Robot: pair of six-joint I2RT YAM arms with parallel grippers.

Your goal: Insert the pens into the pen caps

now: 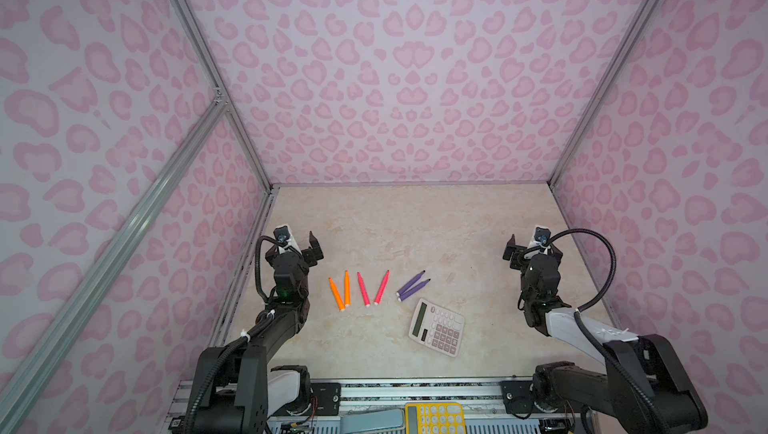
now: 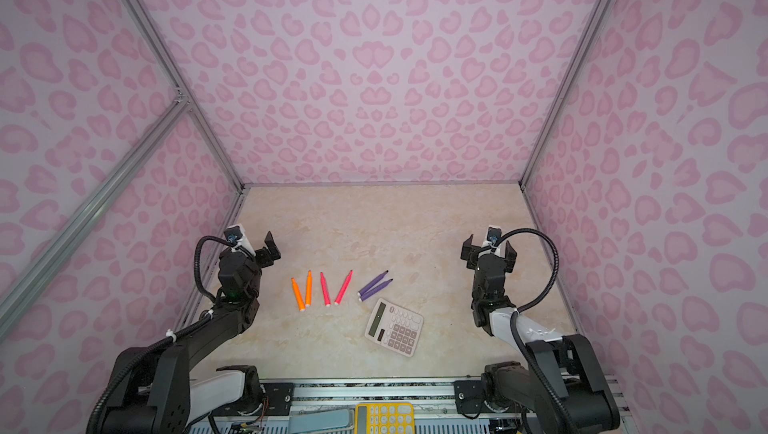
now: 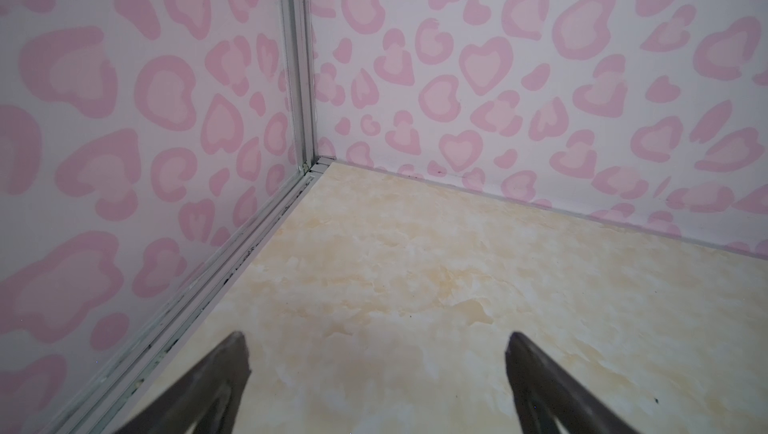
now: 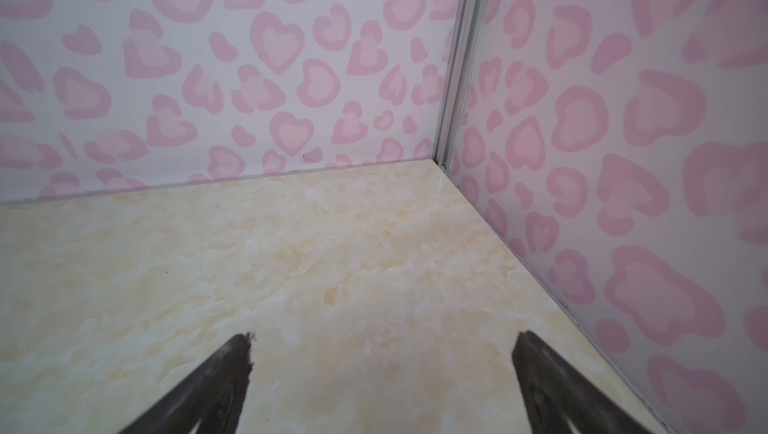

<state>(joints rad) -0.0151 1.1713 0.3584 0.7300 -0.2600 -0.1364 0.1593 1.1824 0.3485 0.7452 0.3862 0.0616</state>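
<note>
Pink heart-print walls (image 1: pixel 411 58); aluminium frame posts (image 1: pixel 208 64); beige marbled tabletop (image 1: pixel 374 220).

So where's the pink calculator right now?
In both top views the pink calculator lies tilted on the tabletop, slightly right of centre, just nearer the camera than the two purple pens.

No legible text. Key markings on the calculator (image 1: pixel 437 327), near the front edge of the surface (image 1: pixel 365 353), appear too small to read.
</note>
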